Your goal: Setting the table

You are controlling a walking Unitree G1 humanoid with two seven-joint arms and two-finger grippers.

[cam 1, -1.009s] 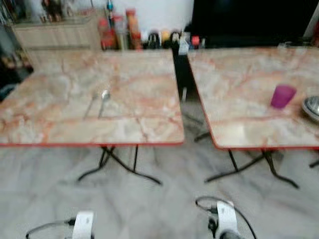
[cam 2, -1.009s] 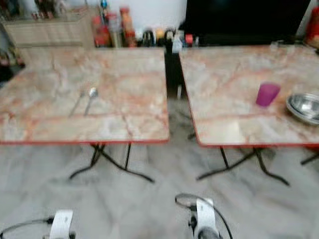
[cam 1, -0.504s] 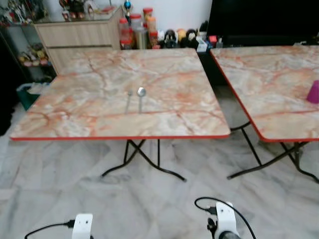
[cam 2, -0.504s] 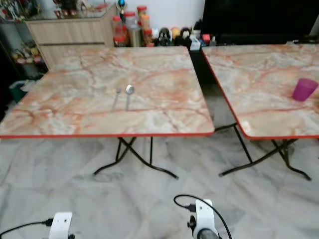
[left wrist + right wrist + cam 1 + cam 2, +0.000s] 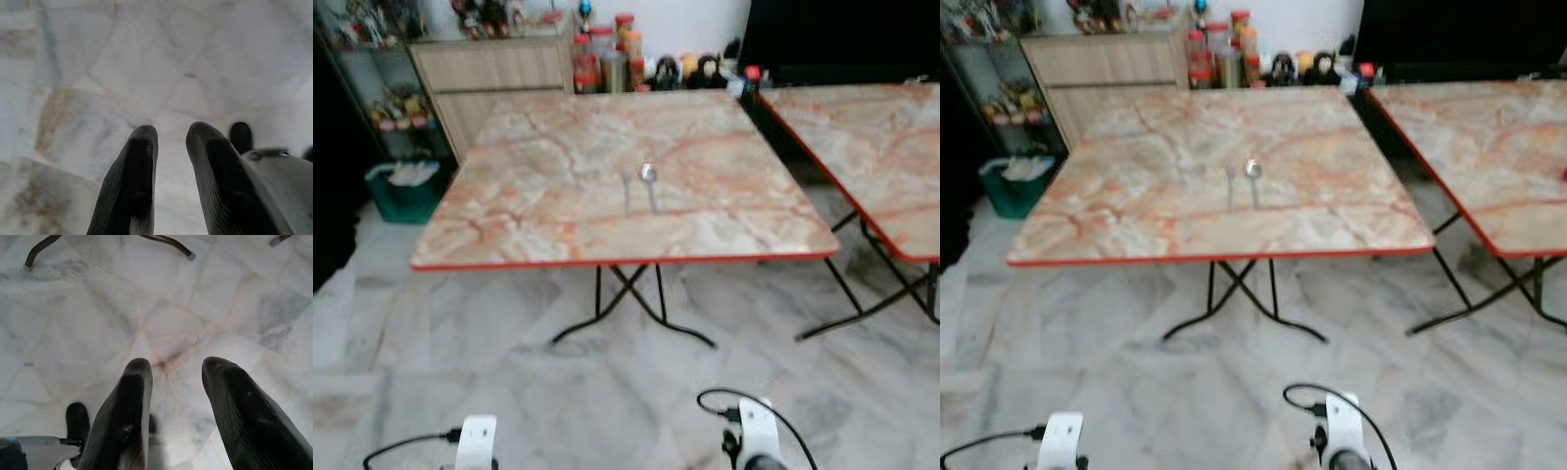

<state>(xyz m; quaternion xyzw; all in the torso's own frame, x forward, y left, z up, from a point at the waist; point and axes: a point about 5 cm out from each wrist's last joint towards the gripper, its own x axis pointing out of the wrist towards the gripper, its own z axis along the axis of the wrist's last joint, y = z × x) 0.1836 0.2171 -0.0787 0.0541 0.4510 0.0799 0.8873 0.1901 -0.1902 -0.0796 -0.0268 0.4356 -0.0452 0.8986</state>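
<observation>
A metal spoon (image 5: 649,176) and a fork (image 5: 626,190) lie side by side near the middle of the marble-patterned folding table (image 5: 538,225) straight ahead of me. Both arms hang low in front of my body, far short of the table, their wrists (image 5: 475,446) (image 5: 754,441) at the lower edge of the head view. In the left wrist view my left gripper (image 5: 171,129) points down at the marble floor, fingers slightly apart and empty. My right gripper (image 5: 178,364) also points at the floor, open wider, holding nothing.
A second matching table (image 5: 891,147) stands to the right across a narrow gap. Behind are a wooden cabinet (image 5: 489,73), a row of bottles and jars (image 5: 607,59) and a dark screen. A green bin (image 5: 406,191) sits at the left. Table legs (image 5: 44,245) cross the floor nearby.
The whole view has swung to the left, so the camera turned. The table with the spoon now sits centred, and the purple cup and metal bowl have left the picture.
</observation>
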